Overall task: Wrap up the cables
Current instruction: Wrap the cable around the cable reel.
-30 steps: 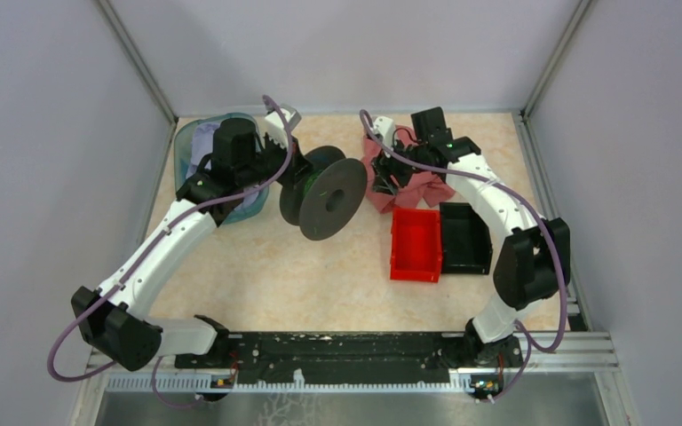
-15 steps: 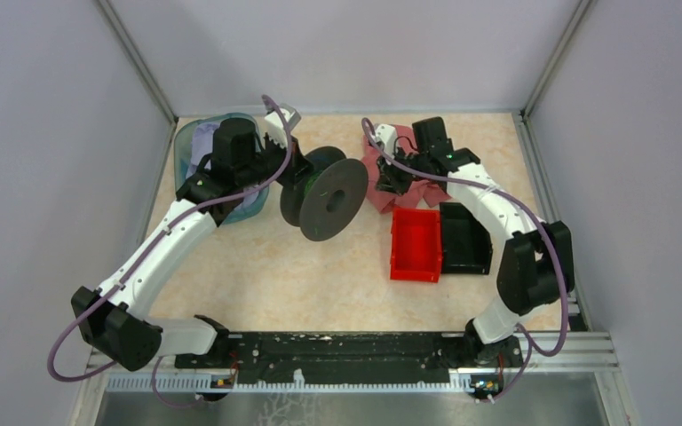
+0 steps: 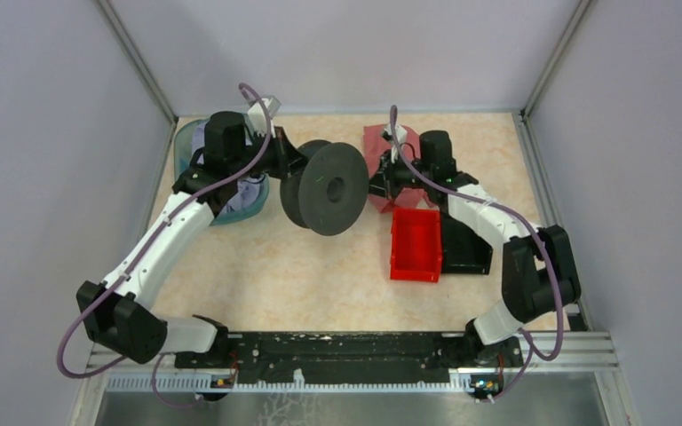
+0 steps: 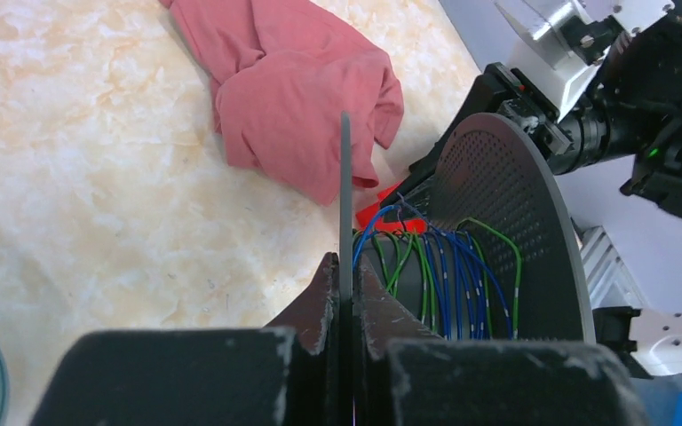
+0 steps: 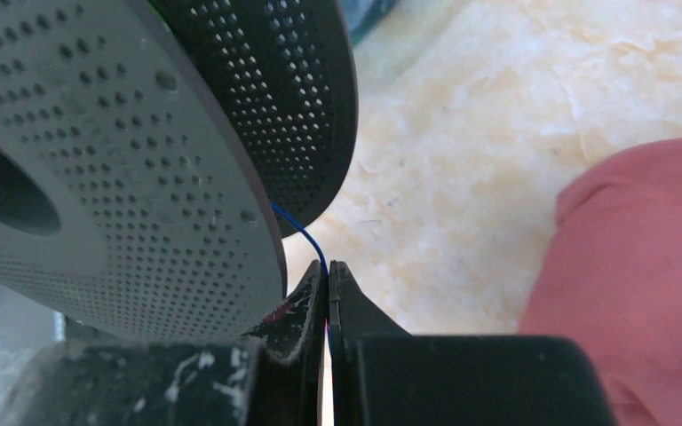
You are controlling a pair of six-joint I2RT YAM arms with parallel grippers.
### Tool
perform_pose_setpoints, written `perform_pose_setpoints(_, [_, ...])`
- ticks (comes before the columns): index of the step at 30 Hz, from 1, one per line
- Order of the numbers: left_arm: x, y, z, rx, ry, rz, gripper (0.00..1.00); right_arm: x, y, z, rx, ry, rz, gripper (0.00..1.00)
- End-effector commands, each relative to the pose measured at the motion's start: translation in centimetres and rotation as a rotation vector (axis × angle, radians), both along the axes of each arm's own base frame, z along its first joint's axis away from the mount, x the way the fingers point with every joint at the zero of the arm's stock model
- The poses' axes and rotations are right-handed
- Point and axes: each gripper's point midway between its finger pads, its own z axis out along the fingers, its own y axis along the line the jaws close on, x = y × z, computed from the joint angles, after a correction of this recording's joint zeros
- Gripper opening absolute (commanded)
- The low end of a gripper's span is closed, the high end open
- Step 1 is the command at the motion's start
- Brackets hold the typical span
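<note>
Partly done, I'd say: blue and green cables lie in loose turns on the spool core, left gripper clamped on its flange, right gripper pinched shut on a blue strand off the spool; remaining slack not visible, so more winding likely left.

Above a beige marbled table, a black perforated spool is held in the air by the left gripper between a teal bowl holding lavender fabric and a crumpled pink cloth. A red plastic bin and a black bin stand side by side, touching, just nearer than the cloth.
</note>
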Motion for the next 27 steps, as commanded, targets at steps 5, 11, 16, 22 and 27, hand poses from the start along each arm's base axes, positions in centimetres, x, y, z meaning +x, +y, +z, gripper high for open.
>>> perform_pose_setpoints(5, [2.5,0.4,4.9,-0.222,-0.007,0.061,0.00,-2.9,2.1,6.7,0.348,-0.011,0.121,0.00])
perform_pose_setpoints(11, [2.8,-0.1,4.0,-0.295,0.051,0.024,0.00,-4.6,2.8,7.8,0.466,0.018,0.152,0.00])
perform_pose_setpoints(16, [2.9,-0.6,3.4,-0.330,0.089,0.001,0.00,-6.3,4.3,8.5,0.524,0.016,0.193,0.00])
perform_pose_setpoints(22, [3.1,-0.5,2.9,-0.357,0.120,0.001,0.00,-7.5,5.4,8.7,0.560,0.024,0.244,0.03])
perform_pose_setpoints(27, [3.6,0.1,2.9,-0.357,0.111,0.024,0.00,-7.8,5.4,8.1,0.535,0.009,0.256,0.11])
